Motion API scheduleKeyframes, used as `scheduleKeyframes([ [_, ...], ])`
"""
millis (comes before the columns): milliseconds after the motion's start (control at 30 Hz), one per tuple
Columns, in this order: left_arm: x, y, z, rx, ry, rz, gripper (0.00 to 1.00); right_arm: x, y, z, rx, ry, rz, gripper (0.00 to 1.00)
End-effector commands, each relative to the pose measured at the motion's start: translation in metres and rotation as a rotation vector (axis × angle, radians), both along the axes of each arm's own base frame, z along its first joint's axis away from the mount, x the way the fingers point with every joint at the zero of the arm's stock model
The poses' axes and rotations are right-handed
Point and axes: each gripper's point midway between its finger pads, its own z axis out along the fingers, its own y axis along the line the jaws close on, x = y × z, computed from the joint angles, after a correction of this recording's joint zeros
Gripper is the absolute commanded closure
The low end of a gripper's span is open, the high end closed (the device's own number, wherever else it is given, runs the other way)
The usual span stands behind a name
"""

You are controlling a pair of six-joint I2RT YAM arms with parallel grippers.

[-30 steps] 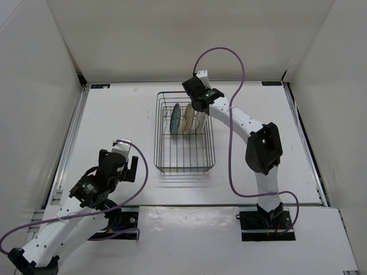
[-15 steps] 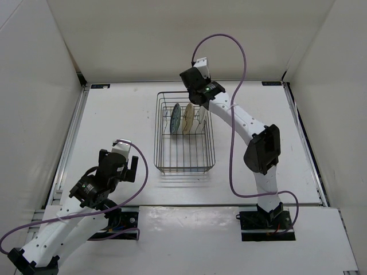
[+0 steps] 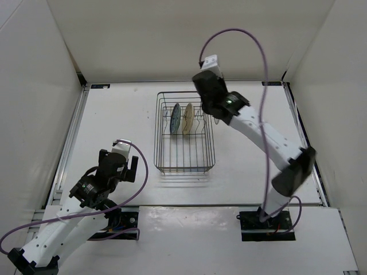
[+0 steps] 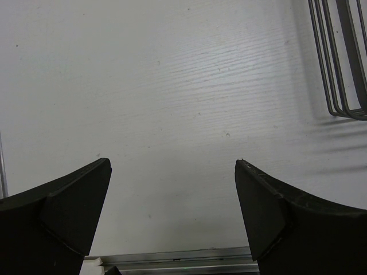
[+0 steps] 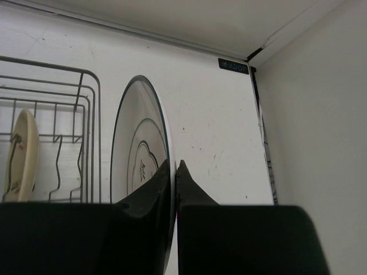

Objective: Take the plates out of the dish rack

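My right gripper [image 5: 174, 163] is shut on the rim of the white plate [image 5: 137, 154] with thin dark rings and a centre motif, holding it upright above the right side of the dish rack [image 5: 74, 103]. In the top view the raised right gripper [image 3: 209, 94] hides that plate. The teal-blue plate [image 3: 175, 118] and the cream flowered plate [image 3: 187, 118] stand upright in the far part of the wire rack [image 3: 184, 154]; the cream plate also shows in the right wrist view [image 5: 23, 149]. My left gripper [image 3: 127, 163] is open and empty over the table, left of the rack.
The rack's near-left corner [image 4: 338, 69] shows at the top right of the left wrist view, and a metal rail [image 4: 178, 260] runs along the table's near edge. White walls close in the table; the back wall's corner [image 5: 252, 54] is close behind the held plate.
My right arm has risen and swung right, lifting the white plate up out of its slot in the rack. The left arm has not moved.
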Motion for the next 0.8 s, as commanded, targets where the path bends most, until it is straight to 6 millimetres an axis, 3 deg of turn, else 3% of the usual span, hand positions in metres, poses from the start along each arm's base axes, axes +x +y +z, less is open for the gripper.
scheduleKeyframes([
  [0,0.0,-0.001,-0.001,-0.007,-0.002,0.001,0.0,-0.049,-0.042,0.067,0.207,-0.115,0.014,1.0],
  [67,0.0,0.0,-0.001,-0.009,0.001,0.005,0.0,-0.07,-0.039,0.037,0.26,-0.006,0.083,1.0],
  [100,0.0,0.0,-0.002,-0.005,0.006,0.004,0.0,-0.098,-0.043,0.045,0.372,-0.004,0.165,1.0],
  [133,0.0,0.0,-0.002,-0.003,0.008,0.003,0.0,-0.109,-0.041,0.023,0.383,0.05,0.204,1.0],
  [167,0.0,-0.001,-0.003,-0.002,0.013,0.003,0.0,-0.132,-0.035,0.032,0.499,0.053,0.295,1.0],
  [200,0.0,-0.001,-0.003,-0.005,0.013,0.005,0.0,-0.141,-0.03,0.01,0.526,0.099,0.334,1.0],
  [233,0.001,-0.001,-0.002,-0.004,0.009,0.001,0.0,-0.18,-0.02,0.028,0.674,0.106,0.505,1.0],
  [267,0.0,-0.001,-0.003,-0.001,0.013,0.002,0.0,-0.189,-0.013,-0.009,0.679,0.179,0.532,1.0],
  [300,0.0,-0.001,-0.003,-0.001,0.014,0.003,0.0,-0.2,-0.011,-0.014,0.715,0.201,0.566,1.0],
  [333,0.0,-0.001,-0.003,0.0,0.017,0.004,0.0,-0.224,-0.011,-0.002,0.807,0.199,0.643,1.0],
  [367,0.001,-0.002,-0.003,0.001,0.019,0.0,0.0,-0.232,-0.011,-0.029,0.808,0.266,0.634,1.0],
  [400,0.0,-0.001,-0.004,0.002,0.02,0.002,0.0,-0.24,-0.012,-0.034,0.827,0.286,0.644,1.0],
  [433,0.0,-0.001,-0.004,0.002,0.023,0.001,0.0,-0.262,-0.009,-0.026,0.911,0.306,0.714,1.0],
  [467,0.0,-0.002,-0.005,0.004,0.026,-0.001,0.0,-0.267,-0.006,-0.049,0.924,0.359,0.707,1.0],
  [500,0.001,-0.002,-0.004,0.004,0.023,0.002,0.0,-0.277,-0.003,-0.044,0.975,0.365,0.749,1.0],
  [633,0.001,-0.002,-0.004,0.009,0.025,0.001,0.0,-0.294,0.001,-0.076,1.083,0.463,0.724,1.0],
  [700,0.001,0.0,-0.004,0.015,0.026,0.005,0.0,-0.295,0.009,-0.11,1.127,0.538,0.684,1.0],
  [767,0.001,0.001,-0.005,0.02,0.024,0.011,0.0,-0.302,0.017,-0.128,1.198,0.622,0.648,1.0],
])
